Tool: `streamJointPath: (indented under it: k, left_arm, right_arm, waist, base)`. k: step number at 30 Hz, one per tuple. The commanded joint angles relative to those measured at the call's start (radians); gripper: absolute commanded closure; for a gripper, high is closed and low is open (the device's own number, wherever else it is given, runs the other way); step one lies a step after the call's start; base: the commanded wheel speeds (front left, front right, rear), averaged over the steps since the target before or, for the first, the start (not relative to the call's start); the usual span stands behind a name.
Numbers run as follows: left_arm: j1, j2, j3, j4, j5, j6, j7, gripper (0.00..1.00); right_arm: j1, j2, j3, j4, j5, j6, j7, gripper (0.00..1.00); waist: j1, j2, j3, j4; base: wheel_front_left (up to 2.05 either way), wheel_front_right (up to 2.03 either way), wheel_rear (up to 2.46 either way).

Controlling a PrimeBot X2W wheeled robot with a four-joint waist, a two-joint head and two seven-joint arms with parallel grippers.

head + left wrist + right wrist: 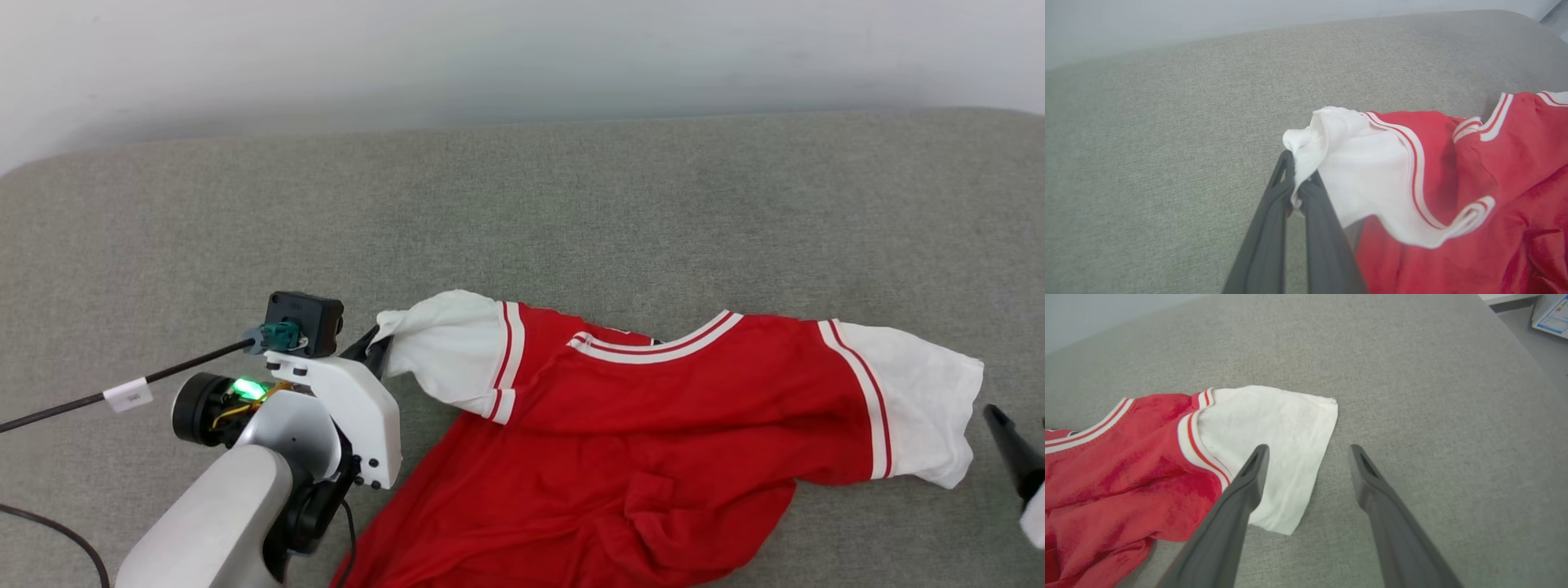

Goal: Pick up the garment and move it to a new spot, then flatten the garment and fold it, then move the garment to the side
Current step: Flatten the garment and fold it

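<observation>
The left gripper [1296, 179] has its jaws pinched together on the bunched edge of a white sleeve [1363, 171] of the garment [653, 425], whose red body spreads away to the right of those jaws over the grey cushioned surface [522, 212]. The right gripper [1308, 449] holds its jaws wide apart and empty; the other white sleeve [1274, 428] lies flat beneath and ahead of one jaw, the second jaw over bare grey fabric
</observation>
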Motion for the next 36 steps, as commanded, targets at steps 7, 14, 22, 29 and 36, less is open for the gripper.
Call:
streamJointPath:
  k: [7, 14, 22, 29, 36]
  left_arm:
    - [-0.028, 0.008, 0.002, -0.104, 0.037, 0.027, -0.014, 1.0]
    - [-0.058, 0.015, 0.0, -0.159, 0.056, 0.037, -0.008, 1.0]
    - [-0.073, 0.012, -0.004, -0.172, 0.06, 0.037, -0.006, 1.0]
    - [-0.063, 0.017, 0.006, -0.151, 0.05, 0.037, -0.021, 1.0]
    - [-0.091, 0.03, 0.034, -0.109, 0.045, 0.033, -0.053, 1.0]
  right_arm:
    - [-0.125, -0.083, -0.022, 0.133, 0.071, 0.0, 0.246, 0.0]
    - [-0.255, -0.097, 0.016, 0.229, 0.089, 0.0, 0.31, 0.0]
    - [-0.295, -0.068, 0.076, 0.353, 0.096, 0.0, 0.383, 0.24]
    - [-0.316, -0.094, 0.105, 0.348, 0.086, 0.0, 0.358, 1.0]
    - [-0.37, -0.151, 0.134, 0.246, 0.04, 0.0, 0.27, 1.0]
  waist:
    - [-0.0001, -0.0001, 0.075, 0.023]
    - [-0.0001, -0.0001, 0.153, 0.038]
    - [-0.0001, -0.0001, 0.19, 0.049]
    - [-0.0001, -0.0001, 0.163, 0.04]
    - [-0.0001, -0.0001, 0.081, 0.018]
  base:
    - [0.0, 0.0, 0.0]
    - [0.0, 0.0, 0.0]
    - [0.0, 0.0, 0.0]
    - [0.0, 0.0, 0.0]
    - [0.0, 0.0, 0.0]
